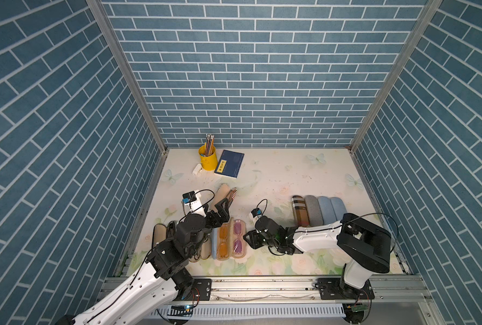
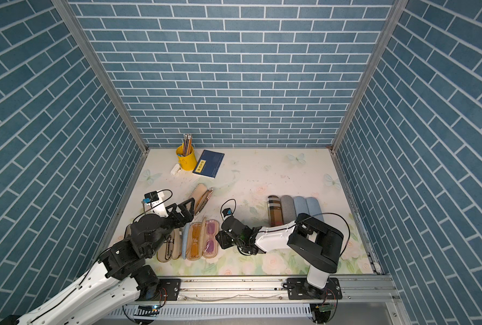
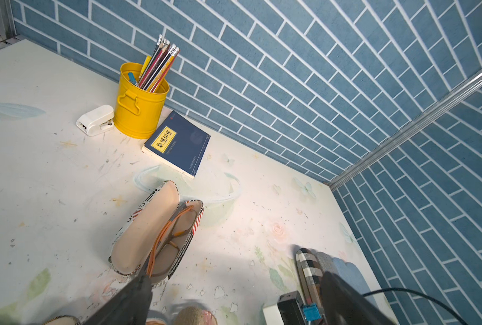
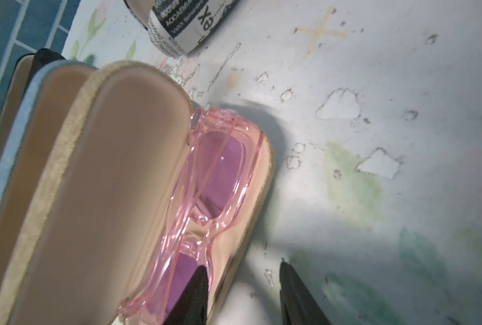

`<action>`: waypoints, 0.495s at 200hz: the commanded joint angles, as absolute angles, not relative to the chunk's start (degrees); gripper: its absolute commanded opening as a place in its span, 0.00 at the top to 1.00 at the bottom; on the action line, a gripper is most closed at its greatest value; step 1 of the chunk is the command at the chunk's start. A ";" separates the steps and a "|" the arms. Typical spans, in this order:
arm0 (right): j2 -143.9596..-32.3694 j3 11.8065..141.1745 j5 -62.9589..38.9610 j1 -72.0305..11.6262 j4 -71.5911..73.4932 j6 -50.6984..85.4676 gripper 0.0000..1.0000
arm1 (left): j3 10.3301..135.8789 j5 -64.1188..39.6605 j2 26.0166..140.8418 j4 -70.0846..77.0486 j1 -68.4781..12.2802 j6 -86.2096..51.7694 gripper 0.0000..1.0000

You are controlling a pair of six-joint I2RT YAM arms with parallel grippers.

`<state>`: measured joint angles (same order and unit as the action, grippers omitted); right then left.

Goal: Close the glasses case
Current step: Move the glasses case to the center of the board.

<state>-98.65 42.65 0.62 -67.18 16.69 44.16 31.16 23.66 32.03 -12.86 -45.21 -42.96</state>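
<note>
Right wrist view: right pincer half spread, gripping nothing; one fingertip over the translucent pink plastic glasses, its partner over bare floral tabletop. The beige fabric glasses case lies open just ahead of that pincer, lid swung to the far side of the glasses. Left wrist view: left pincer spread wide, empty; open newsprint-patterned case holding orange-rimmed glasses just ahead, close beside one finger.

Newsprint-patterned glasses case lies open on the table (orange-framed glasses inside), near a blue book.
</note>
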 commanded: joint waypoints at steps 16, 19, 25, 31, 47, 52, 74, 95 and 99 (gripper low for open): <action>-99.83 44.16 4.57 -67.68 13.10 44.87 0.67 | 30.06 22.00 31.90 -13.29 -44.83 -42.98 0.02; -99.86 44.27 4.61 -67.68 13.10 44.91 0.68 | 30.06 21.93 31.90 -13.27 -44.87 -42.93 0.02; -100.08 44.37 4.78 -67.68 12.97 44.91 0.69 | 30.06 21.88 31.97 -13.41 -44.85 -42.85 0.02; -100.37 44.53 4.92 -67.76 12.82 44.85 0.69 | 30.06 21.80 32.07 -13.36 -44.82 -42.81 0.02; -101.02 44.99 5.01 -67.76 12.47 44.83 0.70 | 29.97 21.55 32.17 -13.34 -44.87 -42.77 0.03; -101.13 45.03 5.03 -67.76 12.46 44.83 0.71 | 29.97 21.46 32.25 -13.27 -44.83 -42.76 0.03; -101.47 45.51 5.14 -67.96 12.57 44.82 0.73 | 29.94 21.01 32.81 -12.98 -44.87 -42.48 0.04; -102.09 46.24 4.92 -68.22 12.51 44.57 0.75 | 29.88 20.67 33.78 -12.49 -44.87 -42.21 0.04; -102.19 46.36 4.95 -68.34 12.56 44.56 0.75 | 29.88 20.59 33.95 -12.29 -44.91 -42.19 0.04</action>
